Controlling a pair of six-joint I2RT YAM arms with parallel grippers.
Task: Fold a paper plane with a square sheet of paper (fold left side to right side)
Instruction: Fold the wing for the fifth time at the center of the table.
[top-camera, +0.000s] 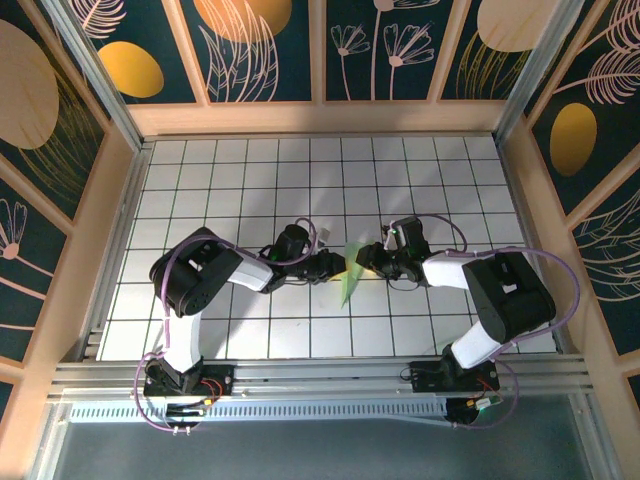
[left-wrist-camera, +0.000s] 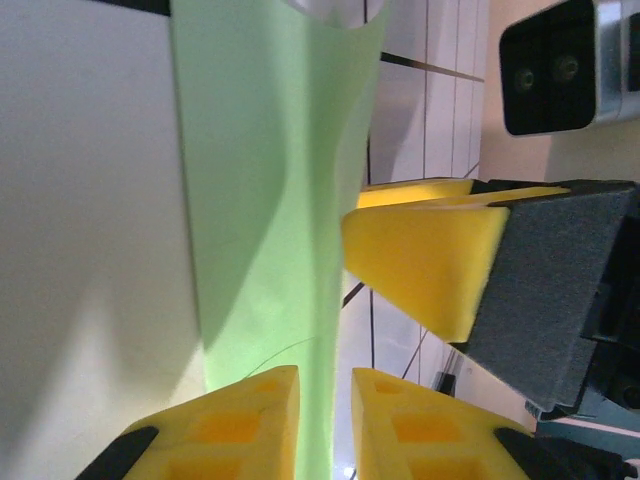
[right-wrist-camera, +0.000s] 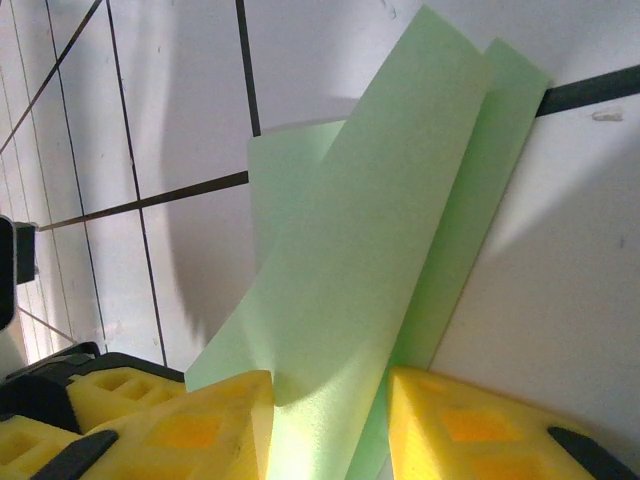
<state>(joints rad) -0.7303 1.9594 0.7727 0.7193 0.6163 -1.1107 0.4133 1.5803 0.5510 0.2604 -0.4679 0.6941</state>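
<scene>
Here, from left to right: the left gripper reaches to the middle of the gridded table. Its yellow foam fingers stand a narrow slit apart. The green sheet runs up through that slit with a sliver of light beside it, so it looks straddled rather than pinched. The sheet, doubled into a long narrow strip, sits at the table's centre between the two sets of fingertips; whether it touches the tiles is unclear. The right gripper, nearly tip to tip with the left, holds its jaws part-way apart around two overlapping layers that bow outward. Whether its pads press on them cannot be told.

Handling, as a judgement: the paper is very light, limp and likely slick against foam. It springs open where uncreased and will keep any accidental dent. Hold is best taken near a folded edge, where the doubled layers are stiffest, with a light, flat pinch. A free corner would curl away, and a hard pull between both arms could tear it.
</scene>
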